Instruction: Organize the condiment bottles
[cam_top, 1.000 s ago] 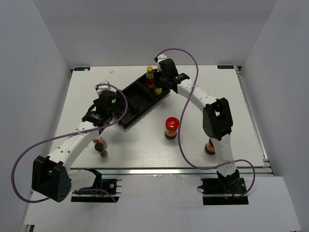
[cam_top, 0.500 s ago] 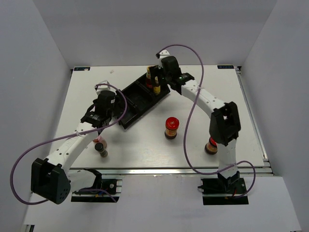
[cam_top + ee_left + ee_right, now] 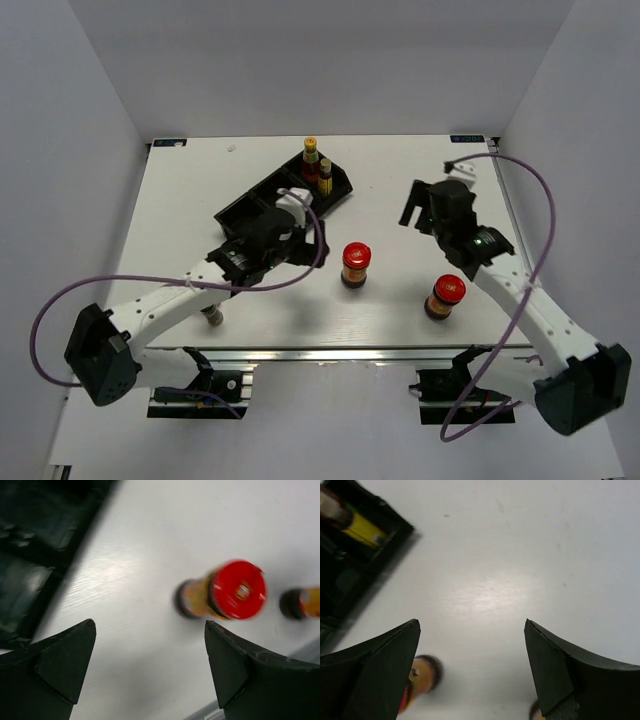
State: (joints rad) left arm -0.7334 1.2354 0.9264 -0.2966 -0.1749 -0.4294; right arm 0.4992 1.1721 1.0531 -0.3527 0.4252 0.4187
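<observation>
Two slim dark bottles stand in the right end compartment of the black tray. One red-lidded jar stands mid-table, and a second jar stands to its right. My left gripper is open and empty beside the tray, a little left of the middle jar. Further right, above the second jar, my right gripper hangs open and empty. A small bottle is mostly hidden under my left arm.
The tray lies diagonally at the back centre, its left and middle compartments showing no bottles. In the right wrist view the tray corner with a yellow-labelled bottle is at upper left. Purple cables loop beside both arms.
My right gripper opened, left the tan-capped bottle in the tray and swung back to the right. My left arm moved right, across the tray toward the middle jar.
</observation>
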